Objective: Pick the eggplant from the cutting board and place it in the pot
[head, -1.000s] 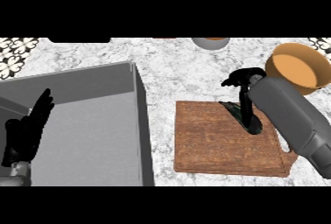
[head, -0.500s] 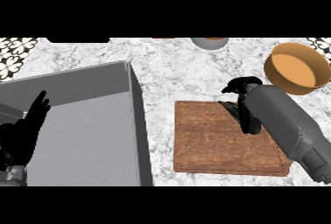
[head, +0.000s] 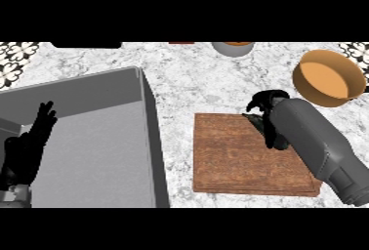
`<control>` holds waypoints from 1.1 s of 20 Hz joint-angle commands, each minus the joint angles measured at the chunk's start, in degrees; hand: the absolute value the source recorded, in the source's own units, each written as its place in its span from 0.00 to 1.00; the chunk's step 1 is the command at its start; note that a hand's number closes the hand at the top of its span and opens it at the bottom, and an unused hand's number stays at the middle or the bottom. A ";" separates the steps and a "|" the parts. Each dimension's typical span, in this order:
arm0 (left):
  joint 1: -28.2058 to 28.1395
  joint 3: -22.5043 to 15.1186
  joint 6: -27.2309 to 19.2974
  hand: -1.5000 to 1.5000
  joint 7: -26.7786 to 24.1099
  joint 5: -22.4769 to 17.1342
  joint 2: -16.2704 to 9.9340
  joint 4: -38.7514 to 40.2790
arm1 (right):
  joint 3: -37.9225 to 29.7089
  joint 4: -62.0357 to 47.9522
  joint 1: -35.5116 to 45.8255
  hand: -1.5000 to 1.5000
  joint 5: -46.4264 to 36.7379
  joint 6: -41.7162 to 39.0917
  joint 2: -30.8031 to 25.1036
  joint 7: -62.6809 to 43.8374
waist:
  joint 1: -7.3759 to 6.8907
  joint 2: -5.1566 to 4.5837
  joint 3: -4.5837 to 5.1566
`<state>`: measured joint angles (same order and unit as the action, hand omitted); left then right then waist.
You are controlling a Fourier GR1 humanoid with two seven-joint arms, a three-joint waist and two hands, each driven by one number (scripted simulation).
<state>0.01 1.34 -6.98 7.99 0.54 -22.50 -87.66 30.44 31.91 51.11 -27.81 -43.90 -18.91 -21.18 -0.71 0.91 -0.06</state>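
Note:
The dark eggplant (head: pixel 265 131) lies on the brown cutting board (head: pixel 231 161), near its far right corner, partly hidden under my right forearm. My right hand (head: pixel 268 99) is around the eggplant, reaching over the board's far edge. Its fingers are loosely bent and point down, and nothing is clasped in them. I cannot tell whether they touch the eggplant. The orange pot (head: pixel 329 78) stands on the counter beyond the board, to the right. My left hand (head: pixel 27 149) rests open at the left edge, fingers up, over the grey sink (head: pixel 108 146).
The sink's raised rim (head: pixel 150 132) runs between the basin and the board. A small bowl (head: pixel 234 47) sits at the counter's far edge. Marble counter (head: pixel 202 83) lies between the sink, the board and the pot.
My right hand has come down and slightly left, closer to the eggplant. The eggplant stays on the board. The left hand has shifted only a little.

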 commanded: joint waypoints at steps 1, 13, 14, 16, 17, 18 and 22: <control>-3.15 0.17 0.62 0.50 -0.08 0.23 0.94 -2.68 | 1.76 2.82 -3.51 1.00 -3.47 -0.92 -0.99 4.49 | 0.18 -0.89 0.05; -1.93 2.21 2.26 0.50 -0.69 0.65 0.86 -1.08 | -5.99 1.47 0.03 1.00 -5.56 7.42 1.02 5.70 | 0.12 -0.94 0.04; -2.31 0.84 1.75 0.50 -1.31 0.99 2.48 -0.09 | -7.89 3.16 1.32 1.00 -4.63 10.36 0.92 3.85 | 0.47 -0.82 0.05; 0.71 2.70 1.03 0.50 0.19 0.41 1.74 1.79 | -11.10 6.36 2.47 1.00 -3.72 18.46 1.86 1.30 | 1.67 -0.61 0.05; -2.27 2.41 2.06 0.50 -1.02 0.35 1.22 0.82 | -11.70 8.27 1.71 1.00 -4.05 23.31 3.34 0.38 | 1.26 -0.37 0.04; -3.96 2.79 1.94 0.50 -1.18 0.01 1.45 -0.37 | -11.98 10.16 -0.40 1.00 -4.17 24.22 1.86 0.85 | 1.32 -0.29 0.04; -3.54 1.65 1.76 0.50 -1.20 1.33 2.49 -1.79 | -11.82 15.76 -0.10 1.00 -7.52 25.97 0.68 -3.91 | 0.81 -0.67 0.06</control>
<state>-2.84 3.31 -5.47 6.99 1.55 -20.50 -88.29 19.70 43.84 50.97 -33.11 -22.78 -17.08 -22.57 0.44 0.47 0.03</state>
